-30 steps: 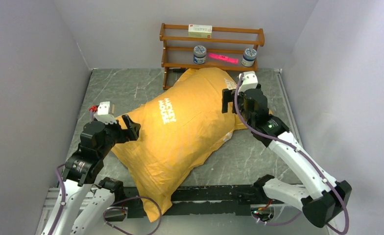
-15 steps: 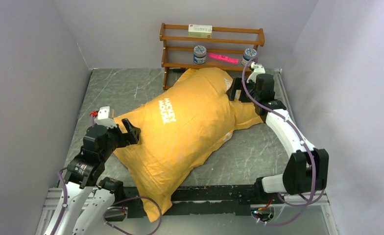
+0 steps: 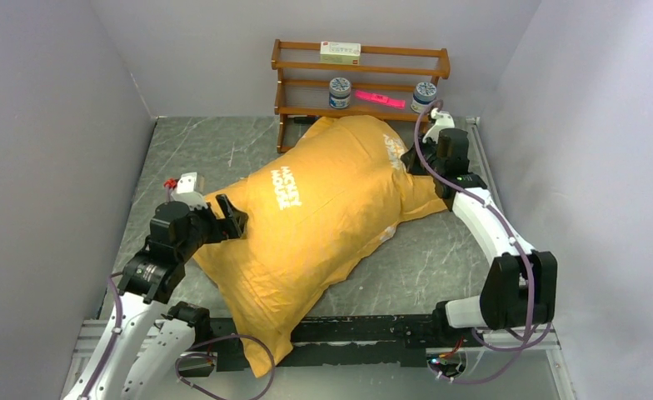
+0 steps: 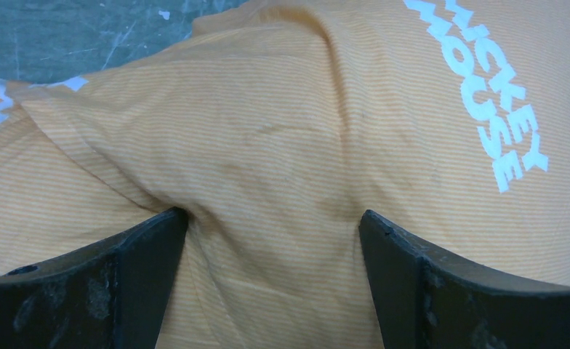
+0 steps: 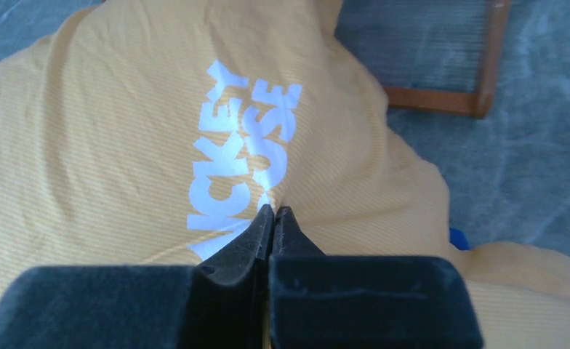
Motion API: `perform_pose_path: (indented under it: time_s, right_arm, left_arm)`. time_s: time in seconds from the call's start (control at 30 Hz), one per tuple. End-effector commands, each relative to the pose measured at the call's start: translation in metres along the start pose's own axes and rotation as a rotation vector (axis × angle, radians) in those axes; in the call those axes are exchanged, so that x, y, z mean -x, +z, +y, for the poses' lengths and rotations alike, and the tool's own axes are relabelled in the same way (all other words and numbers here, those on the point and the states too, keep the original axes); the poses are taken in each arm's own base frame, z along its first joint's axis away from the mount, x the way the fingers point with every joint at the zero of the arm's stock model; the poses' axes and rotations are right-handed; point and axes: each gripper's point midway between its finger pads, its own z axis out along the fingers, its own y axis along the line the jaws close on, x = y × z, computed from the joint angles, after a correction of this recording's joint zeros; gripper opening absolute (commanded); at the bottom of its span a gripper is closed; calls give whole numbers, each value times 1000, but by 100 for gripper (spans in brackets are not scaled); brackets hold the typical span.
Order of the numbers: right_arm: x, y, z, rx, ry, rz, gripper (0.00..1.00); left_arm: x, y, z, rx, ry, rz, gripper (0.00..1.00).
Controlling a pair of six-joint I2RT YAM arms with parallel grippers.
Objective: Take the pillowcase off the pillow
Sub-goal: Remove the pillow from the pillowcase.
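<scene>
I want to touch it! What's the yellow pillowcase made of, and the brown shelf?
The pillowcase looks like soft, matte cloth, maybe cotton: it shows fine stripes, creases and folds. The shelf looks like wood, reddish brown with a slight shine, so maybe varnished.

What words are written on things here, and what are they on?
"MICKEY MOUSE": white letters on the orange pillowcase, printed more than once.
Box on top of the shelf: print too small to read.
Left jar and right jar: labels too blurred to read.
</scene>
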Motion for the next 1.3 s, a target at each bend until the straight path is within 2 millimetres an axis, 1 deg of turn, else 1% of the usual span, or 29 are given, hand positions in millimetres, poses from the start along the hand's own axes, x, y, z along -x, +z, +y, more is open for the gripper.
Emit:
perform_pose_path:
  time_s: [0.0, 0.1, 0.2, 0.3, 0.43, 0.47, 0.53, 0.6, 0.67, 0.7, 0.77, 0.83, 0.93, 0.97, 1.03, 1.1, 1.27]
  right_arm:
    - [31, -31, -44, -251, -29, -113, 0]
    - [44, -47, -69, -369, -29, -145, 0]
    - [53, -56, -74, -408, -36, -167, 0]
    - [54, -59, -72, -407, -40, -159, 0]
    - [54, -65, -67, -395, -44, -158, 0]
    - [54, -66, -65, -391, -46, -157, 0]
    - [55, -67, -55, -370, -62, -150, 0]
    - [54, -66, -43, -363, -91, -139, 15]
    - [52, -67, -22, -353, -144, -131, 34]
    - [52, -68, -13, -349, -164, -135, 41]
    - [53, -72, 5, -321, -191, -144, 52]
    - [57, -78, 24, -282, -208, -161, 60]
    - [61, -89, 61, -188, -246, -193, 69]
    - [61, -92, 76, -141, -258, -200, 71]
    - [56, -99, 112, -30, -283, -205, 76]
    - [48, -104, 144, 69, -309, -204, 80]
    - [14, -117, 225, 279, -377, -183, 87]
  left_arm:
    - [16, 5, -20, -87, 4, -36, 93]
    - [24, 3, -26, -103, 5, -48, 94]
    - [32, 0, -28, -103, 6, -62, 94]
    - [39, -4, -29, -97, 7, -77, 94]
    - [47, -12, -22, -48, 11, -103, 94]
    - [48, -15, -22, -48, 11, -109, 94]
    - [53, -21, -14, -3, 6, -137, 94]
    - [55, -28, -7, 34, -3, -159, 93]
    - [55, -35, 1, 71, -13, -179, 93]
    - [56, -40, 5, 91, -20, -193, 93]
    - [55, -48, 11, 117, -31, -209, 93]
    - [51, -55, 18, 142, -44, -213, 93]
    - [44, -60, 21, 153, -65, -208, 93]
    - [41, -61, 22, 151, -72, -202, 93]
    - [34, -60, 22, 147, -82, -182, 92]
    - [27, -57, 23, 143, -96, -165, 92]
    - [15, -53, 26, 156, -141, -131, 92]
